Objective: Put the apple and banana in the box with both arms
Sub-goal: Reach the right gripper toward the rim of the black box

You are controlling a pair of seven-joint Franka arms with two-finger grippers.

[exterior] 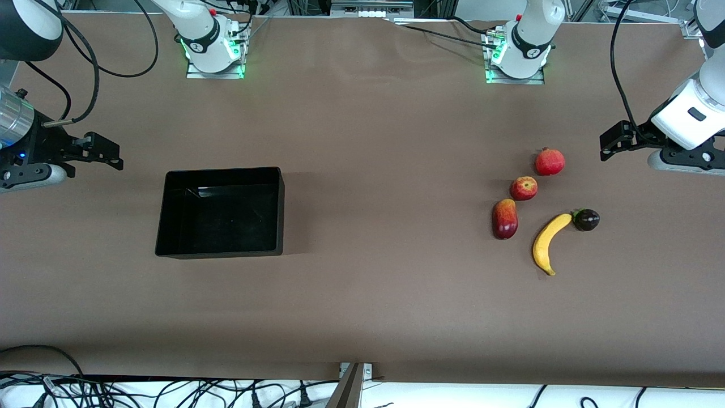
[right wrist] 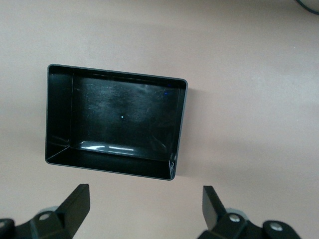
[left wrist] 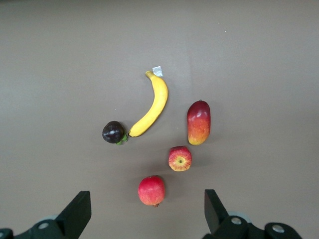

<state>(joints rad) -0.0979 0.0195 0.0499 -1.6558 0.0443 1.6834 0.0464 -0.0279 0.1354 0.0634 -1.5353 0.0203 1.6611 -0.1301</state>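
The apple (exterior: 524, 188) lies in a group of fruits toward the left arm's end of the table. The banana (exterior: 549, 242) lies nearer to the front camera than the apple. Both also show in the left wrist view, the apple (left wrist: 180, 158) and the banana (left wrist: 152, 105). The black box (exterior: 221, 215) stands empty toward the right arm's end and also shows in the right wrist view (right wrist: 119, 119). My left gripper (exterior: 606, 146) (left wrist: 146, 201) is open and empty, up over bare table beside the fruits. My right gripper (exterior: 110, 154) (right wrist: 144, 199) is open and empty, over bare table beside the box.
A red pomegranate (exterior: 550, 161) lies beside the apple, farther from the front camera. A red-yellow mango (exterior: 505, 219) lies beside the banana. A dark purple fruit (exterior: 586, 219) touches the banana's end. Cables hang along the table's front edge (exterior: 170, 391).
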